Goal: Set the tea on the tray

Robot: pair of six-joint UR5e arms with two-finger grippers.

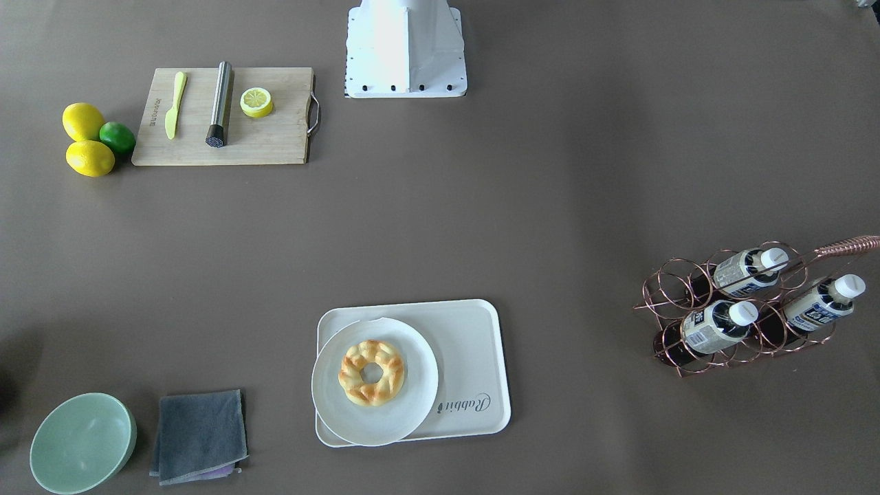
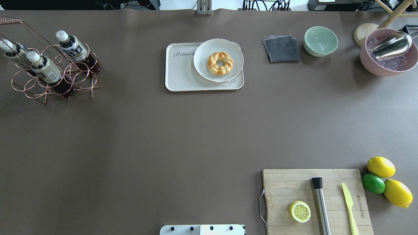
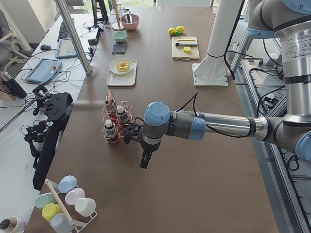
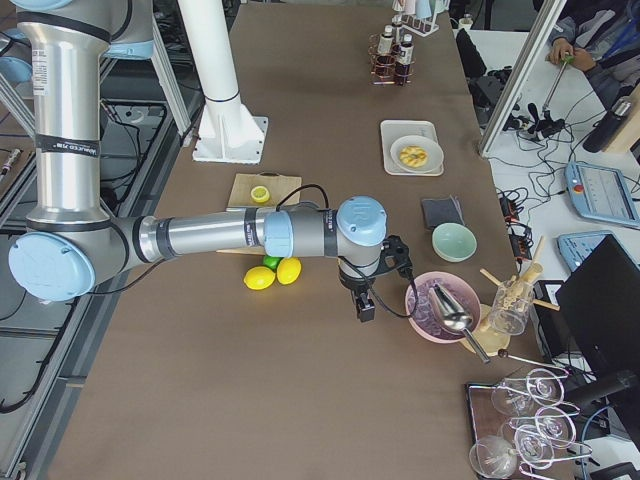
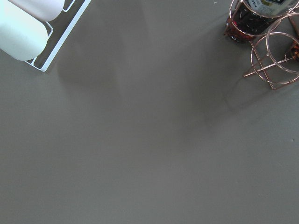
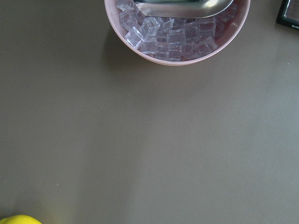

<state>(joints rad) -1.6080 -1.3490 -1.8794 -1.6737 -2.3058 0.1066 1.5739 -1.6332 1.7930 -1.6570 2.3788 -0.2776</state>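
Three tea bottles stand in a copper wire rack [image 2: 55, 81]: one at the front [image 2: 74, 48], one in the middle [image 2: 44, 68], one at the far edge [image 2: 12, 49]. They also show in the front-facing view [image 1: 718, 326]. The cream tray [image 2: 179, 73] lies mid-table and bears a white plate [image 2: 204, 70] with a ring pastry [image 2: 220, 63]. My left gripper [image 3: 145, 160] hangs just beside the rack, seen only in the left side view; I cannot tell its state. My right gripper [image 4: 362, 305] hangs beside the pink ice bowl [image 4: 440, 305]; I cannot tell its state either.
A wooden cutting board [image 2: 294, 186] holds a lemon half, a steel muddler and a yellow knife. Two lemons and a lime [image 2: 374, 183] lie beside it. A grey cloth [image 2: 281, 49] and a green bowl [image 2: 320, 41] sit past the tray. A cup rack [image 3: 65, 206] stands near the left arm.
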